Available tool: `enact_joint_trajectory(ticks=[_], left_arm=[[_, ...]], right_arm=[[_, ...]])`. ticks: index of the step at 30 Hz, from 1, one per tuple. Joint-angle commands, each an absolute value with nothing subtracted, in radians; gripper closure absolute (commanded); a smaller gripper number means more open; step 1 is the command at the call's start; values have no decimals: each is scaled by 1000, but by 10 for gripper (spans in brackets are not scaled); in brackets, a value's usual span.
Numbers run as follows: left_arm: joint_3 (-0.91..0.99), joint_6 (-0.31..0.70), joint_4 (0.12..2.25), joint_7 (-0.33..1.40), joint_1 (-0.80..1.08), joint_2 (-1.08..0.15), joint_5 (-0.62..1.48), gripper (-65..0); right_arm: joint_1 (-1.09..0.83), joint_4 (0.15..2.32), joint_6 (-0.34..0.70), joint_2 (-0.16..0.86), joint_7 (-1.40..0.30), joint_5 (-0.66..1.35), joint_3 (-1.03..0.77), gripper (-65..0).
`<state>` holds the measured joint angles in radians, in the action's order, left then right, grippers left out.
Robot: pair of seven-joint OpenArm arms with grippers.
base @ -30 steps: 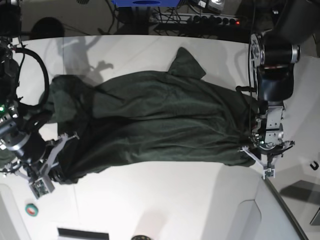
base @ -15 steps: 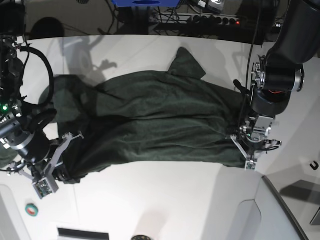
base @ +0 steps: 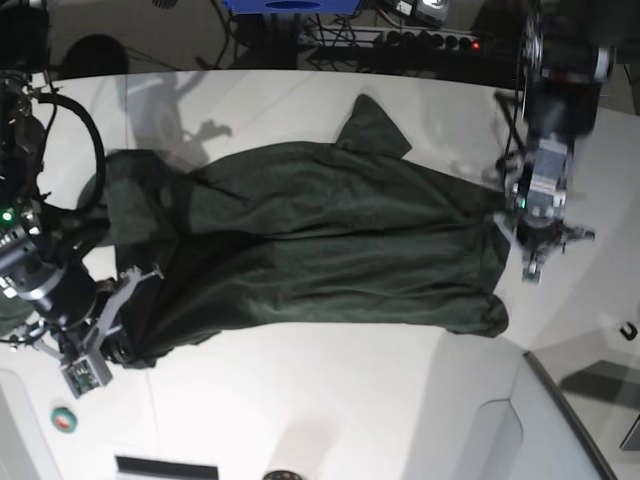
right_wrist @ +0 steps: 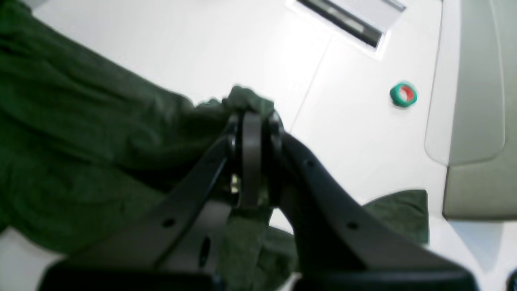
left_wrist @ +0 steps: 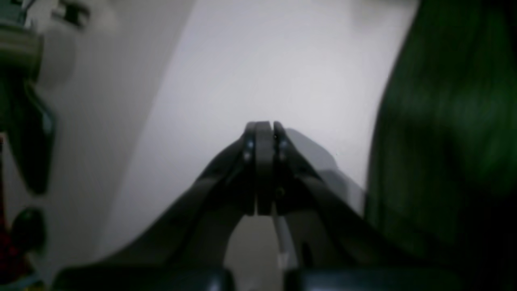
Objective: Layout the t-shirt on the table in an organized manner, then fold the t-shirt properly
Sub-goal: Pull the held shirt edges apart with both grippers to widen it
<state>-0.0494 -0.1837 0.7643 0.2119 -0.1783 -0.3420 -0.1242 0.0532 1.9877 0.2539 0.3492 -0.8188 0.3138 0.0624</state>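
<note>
Here the t-shirt (base: 320, 240) lies spread across the middle of the white surface (base: 330, 400), its long axis running from the surface's left side to its right side in the base view. One sleeve (base: 372, 125) juts toward the far edge, and the cloth is rumpled, with a bunched mass at the left end and a rounded, folded corner at the near right.

The right end effector (right_wrist: 250, 121) is raised at the near left corner of the garment, its fingers pressed together on a pinch of green fabric that pokes out above the tips. Its arm reaches in from the left edge of the surface, angled down toward the near side.

The left end effector (left_wrist: 262, 129) hangs at the right side, just beyond the shirt's right end and apart from it; its fingers are together with nothing between them, over bare surface with the cloth beside it. That arm comes down from the far right, the wrist pointing toward the near edge.

A small green and red ring (right_wrist: 403, 95) lies near the near left corner of the surface.
</note>
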Motion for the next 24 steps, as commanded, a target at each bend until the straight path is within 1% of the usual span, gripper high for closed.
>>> enact_joint_trajectory(ticks=[1,3,6,8,10,13,18,21,24], left_arm=[[-7,-168,840,266,-136,-351,-110,0],[99,-168,987,311,-68,-346,-110,0],[225,-166,1214,397,-21,-294,-73,0],[228,-166,1328,444,-12,-283,-35,0],[188,-166,1392,463,-18,-280,2,0],[96,-166,1368,460,-59,-280,47,0],[-85,-168,1095,456,-173,-255,70,0],[-90,-168,1013,456,-188,-240,62,0],[-90,-168,1036,461,-134,-243,61,0]], right_arm=[[73,2002,251,361,-792,323,56,-2],[73,2002,251,360,-792,323,59,-2],[73,2000,251,357,-792,323,64,-2],[73,2000,251,357,-792,323,64,-2],[74,2000,251,355,-792,323,64,-2],[74,2000,251,355,-792,323,64,-2],[71,2002,251,355,-794,323,64,-2],[56,2003,251,355,-792,323,61,-2],[51,2003,251,355,-792,323,58,-2]])
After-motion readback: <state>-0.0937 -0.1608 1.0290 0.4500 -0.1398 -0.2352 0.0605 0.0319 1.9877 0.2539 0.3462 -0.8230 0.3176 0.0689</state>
